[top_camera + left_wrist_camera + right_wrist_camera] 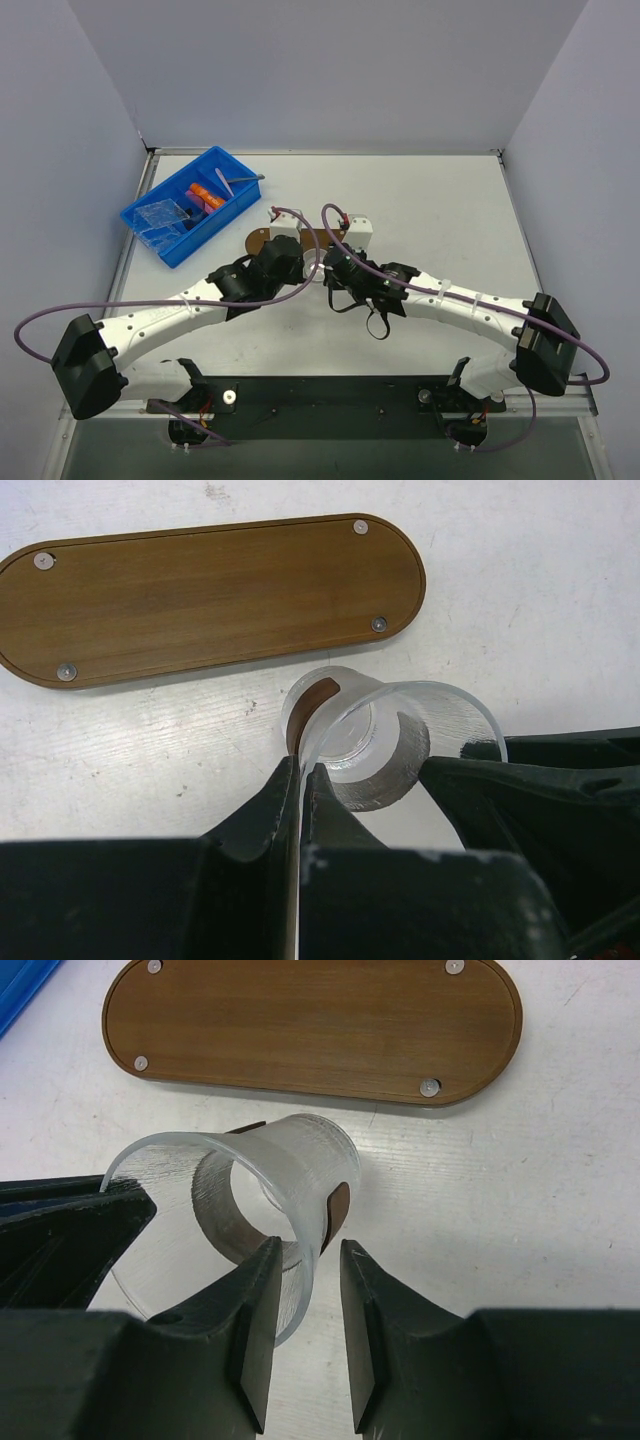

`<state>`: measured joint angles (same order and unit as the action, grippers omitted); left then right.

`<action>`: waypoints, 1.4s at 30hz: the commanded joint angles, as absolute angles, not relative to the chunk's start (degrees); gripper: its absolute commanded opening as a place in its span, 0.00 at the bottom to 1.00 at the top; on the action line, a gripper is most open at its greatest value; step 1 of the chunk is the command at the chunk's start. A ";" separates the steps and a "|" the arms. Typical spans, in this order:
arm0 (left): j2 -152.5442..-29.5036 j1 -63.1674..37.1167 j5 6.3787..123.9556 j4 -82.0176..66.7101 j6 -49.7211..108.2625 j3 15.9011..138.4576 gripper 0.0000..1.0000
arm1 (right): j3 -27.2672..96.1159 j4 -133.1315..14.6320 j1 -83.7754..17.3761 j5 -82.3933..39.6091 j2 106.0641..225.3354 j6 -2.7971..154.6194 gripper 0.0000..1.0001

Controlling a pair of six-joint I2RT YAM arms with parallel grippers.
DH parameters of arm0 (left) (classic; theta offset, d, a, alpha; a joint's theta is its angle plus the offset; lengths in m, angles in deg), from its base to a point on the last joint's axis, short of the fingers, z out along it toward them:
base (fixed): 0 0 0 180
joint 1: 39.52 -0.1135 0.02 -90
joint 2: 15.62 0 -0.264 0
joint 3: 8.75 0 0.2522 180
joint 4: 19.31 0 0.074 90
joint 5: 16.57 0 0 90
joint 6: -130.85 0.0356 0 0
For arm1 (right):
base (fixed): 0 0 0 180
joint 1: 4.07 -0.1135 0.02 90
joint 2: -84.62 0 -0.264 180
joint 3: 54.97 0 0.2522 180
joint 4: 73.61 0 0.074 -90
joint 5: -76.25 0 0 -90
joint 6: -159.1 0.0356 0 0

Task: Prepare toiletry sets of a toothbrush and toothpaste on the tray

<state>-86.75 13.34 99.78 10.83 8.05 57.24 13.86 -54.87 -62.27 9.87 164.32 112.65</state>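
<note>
The dark-brown oval tray (200,595) lies bare on the white table and also shows in the right wrist view (310,1025); in the top view (262,240) the arms mostly cover it. A clear plastic cup (390,740) is held in the air just in front of it, tilted. My left gripper (302,765) is shut on the cup's rim. My right gripper (310,1250) is open, its jaws straddling the opposite wall of the cup (290,1160). Orange toothpaste tubes (205,197) lie in the blue bin (150,212). A thin toothbrush (240,181) rests on the bin's far edge.
The blue bin stands at the back left, with clear plastic packets (162,217) in its near compartment. Its corner shows in the right wrist view (20,985). The two grippers meet at the table's middle (317,262), close to each other.
</note>
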 commanded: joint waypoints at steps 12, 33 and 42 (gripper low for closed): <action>-80.92 15.41 98.22 -4.05 8.50 54.41 0.00 | 15.57 -56.07 -60.94 10.16 163.99 113.13 0.00; -68.53 13.04 93.82 -15.83 25.19 50.89 0.89 | 24.96 -46.49 -39.78 -30.07 162.13 88.62 0.00; -65.62 1.71 90.66 -14.36 28.98 53.15 0.92 | 35.95 -39.02 -35.01 -35.64 171.53 75.34 0.00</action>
